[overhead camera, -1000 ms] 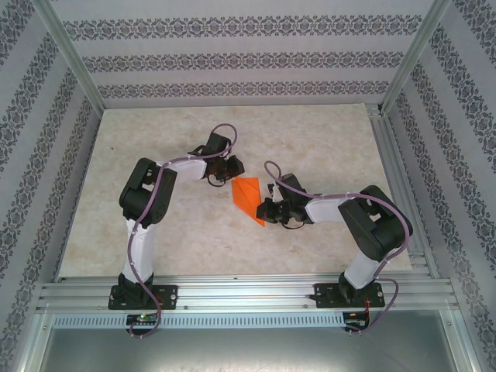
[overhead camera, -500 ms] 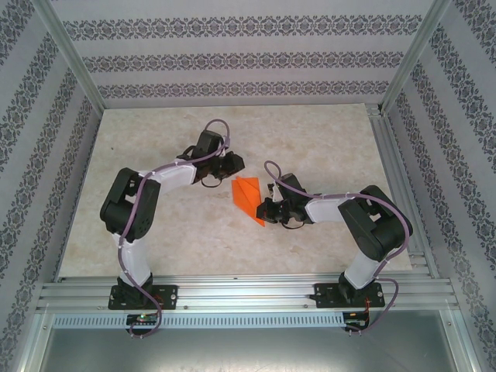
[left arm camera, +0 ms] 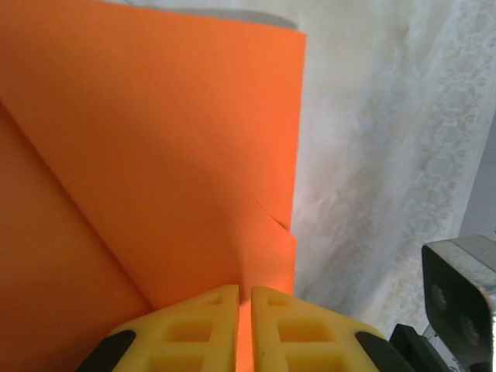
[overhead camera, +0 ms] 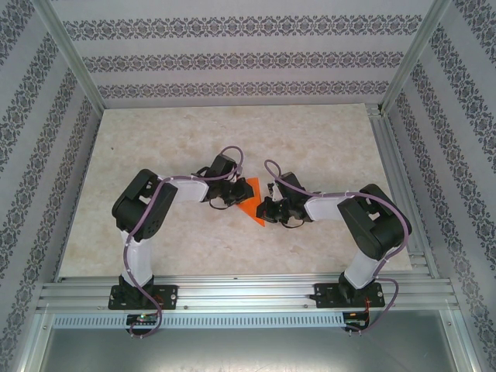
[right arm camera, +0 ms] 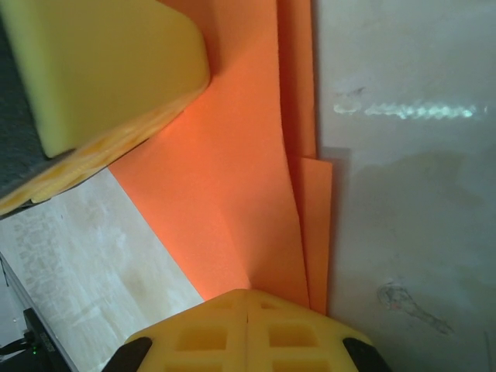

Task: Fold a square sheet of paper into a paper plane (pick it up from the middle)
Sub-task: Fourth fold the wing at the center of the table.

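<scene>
The right gripper (right arm camera: pixel 248 294) pinches the folded orange paper (right arm camera: pixel 232 178) at its right edge, while the left gripper (left arm camera: pixel 244 290), nearly shut, sits on its left side.

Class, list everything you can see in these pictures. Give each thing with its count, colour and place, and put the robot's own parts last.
folded paper sheet: one, bright orange, mid-table between the two hands.
table: one, pale beige marbled top, under everything.
frame rails: several, silver metal, along the near edge and up the corners.
walls: three, white with grey patterned bands, around the table.
left arm: one, white and black with a purple cable, bolted at the near rail.
right arm: one, same colours, bolted at the near rail.
left hand: one, yellow fingers nearly together at the sheet; grip unclear.
right hand: one, yellow fingers shut on the sheet's layers.
</scene>
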